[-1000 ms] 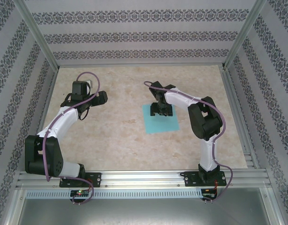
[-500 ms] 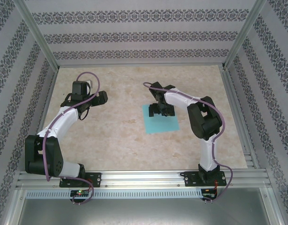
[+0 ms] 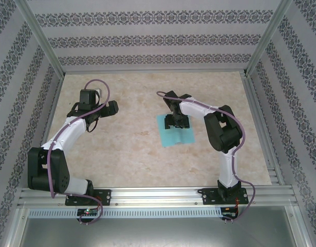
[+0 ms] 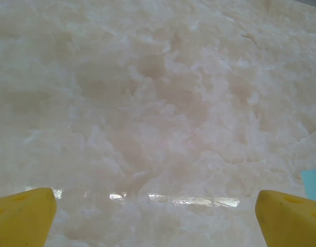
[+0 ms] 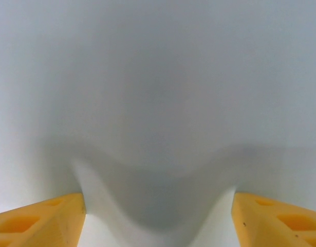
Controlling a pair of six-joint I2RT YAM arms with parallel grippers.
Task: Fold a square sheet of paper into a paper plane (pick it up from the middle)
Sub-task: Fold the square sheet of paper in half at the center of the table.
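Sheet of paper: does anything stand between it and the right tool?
Nothing visible does. The right tool is down on the sheet of paper itself, its fingers apart on either side of a raised hump of the paper. No other object lies on the table near the sheet.

One paper sheet (image 3: 172, 138), two arms (image 3: 70, 129)

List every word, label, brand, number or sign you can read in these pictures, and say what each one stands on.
None can be read.
The square sheet of paper is plain turquoise, the table is a bare marbled surface, and the wall bands are ornament, not lettering.
Any marking on the small boards at the arm bases is too small to tell.
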